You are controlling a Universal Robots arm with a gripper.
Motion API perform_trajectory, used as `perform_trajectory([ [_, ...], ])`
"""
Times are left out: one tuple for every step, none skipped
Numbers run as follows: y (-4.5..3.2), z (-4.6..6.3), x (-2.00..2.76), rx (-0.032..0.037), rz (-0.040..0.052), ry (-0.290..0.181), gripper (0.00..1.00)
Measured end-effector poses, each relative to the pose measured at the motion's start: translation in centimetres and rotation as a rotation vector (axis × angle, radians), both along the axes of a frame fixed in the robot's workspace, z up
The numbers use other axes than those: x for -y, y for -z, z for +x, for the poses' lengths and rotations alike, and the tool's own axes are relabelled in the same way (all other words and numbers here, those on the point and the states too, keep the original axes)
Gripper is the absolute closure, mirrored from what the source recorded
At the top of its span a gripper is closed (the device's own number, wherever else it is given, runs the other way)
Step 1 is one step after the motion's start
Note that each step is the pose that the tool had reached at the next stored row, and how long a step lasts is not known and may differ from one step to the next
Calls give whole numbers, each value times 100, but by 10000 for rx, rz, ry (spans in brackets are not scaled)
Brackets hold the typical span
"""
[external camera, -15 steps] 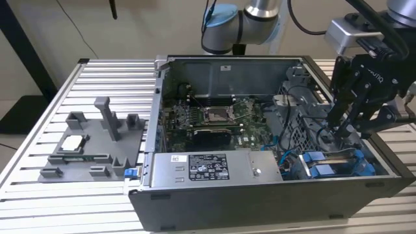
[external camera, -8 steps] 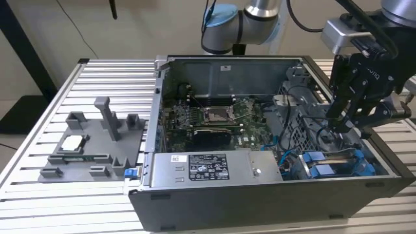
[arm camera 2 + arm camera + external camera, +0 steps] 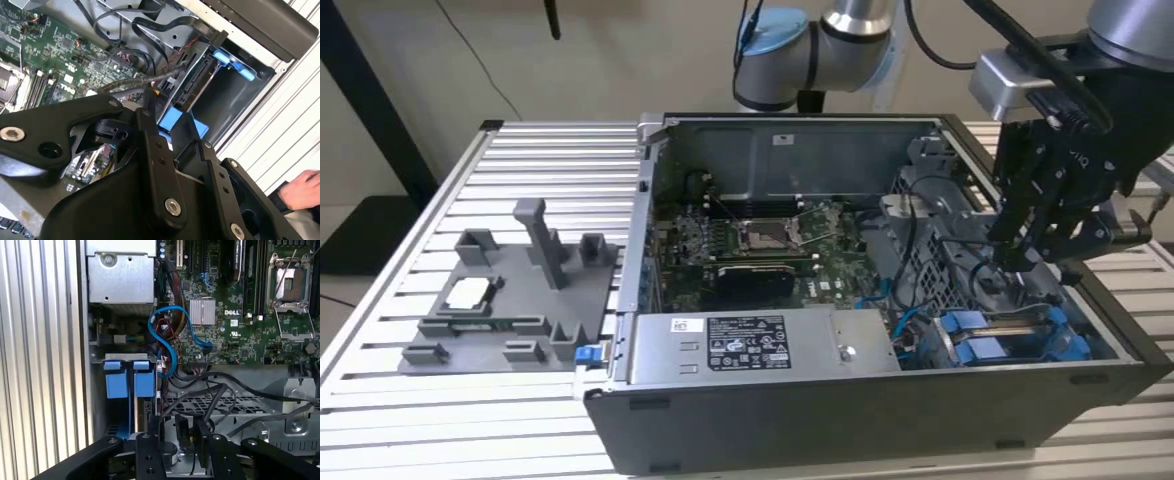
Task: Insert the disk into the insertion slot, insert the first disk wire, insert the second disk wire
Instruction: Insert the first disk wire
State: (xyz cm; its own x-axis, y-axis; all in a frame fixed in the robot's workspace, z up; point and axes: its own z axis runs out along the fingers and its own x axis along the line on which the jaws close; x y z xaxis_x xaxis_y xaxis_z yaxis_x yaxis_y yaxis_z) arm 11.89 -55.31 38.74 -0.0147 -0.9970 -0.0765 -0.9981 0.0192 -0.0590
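The disk [image 3: 974,340] sits in the insertion slot [image 3: 225,105], the dark grey bay at the corner of the computer case [image 3: 854,420] on the exterior view's right, just beside the grey power supply box [image 3: 761,345]. In the first wrist view two blue handle tabs [image 3: 144,382] stand side by side at the outer wall of the case. In the second wrist view there is more blue plastic close to the claw, and I cannot tell if it belongs to the same frame. The label of the disk is hidden.

The claw [image 3: 1017,262] hangs over the open case, just above the bay and several black wires [image 3: 235,390]. Dark shapes lie close at its tip in the first wrist view, and I cannot tell if it is open, closed or gripping a wire.

One blue data cable [image 3: 167,335] makes a loop between the power supply box and the motherboard [image 3: 761,240], which carries one processor socket [image 3: 290,285] and one silver heat sink [image 3: 202,311].

The case lies open on the slatted bench [image 3: 400,400]. One grey fixture tray [image 3: 507,300] with upright posts rests beside the case, on the exterior view's left. One hand of a person [image 3: 300,190], cut off by the edge of the picture, is over the bench in the second wrist view.
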Motion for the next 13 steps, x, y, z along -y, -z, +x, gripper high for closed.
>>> perform_trajectory([
  [3,0,-2,2,0,-1,62],
  [2,0,-2,2,-1,0,62],
  [2,-1,-2,3,-2,1,68],
  [3,-1,-1,2,-2,1,75],
  [3,-1,-2,3,-2,1,75],
  [4,-1,-2,3,-2,1,80],
  [7,-1,-3,3,0,0,81],
  [11,-1,-3,3,0,1,81],
  [15,-1,-2,3,-1,0,81],
  [18,0,-2,2,-13,1,81],
  [22,3,-2,2,-35,2,81],
  [27,6,-1,3,-60,1,81],
  [32,11,0,1,-86,3,81],
])
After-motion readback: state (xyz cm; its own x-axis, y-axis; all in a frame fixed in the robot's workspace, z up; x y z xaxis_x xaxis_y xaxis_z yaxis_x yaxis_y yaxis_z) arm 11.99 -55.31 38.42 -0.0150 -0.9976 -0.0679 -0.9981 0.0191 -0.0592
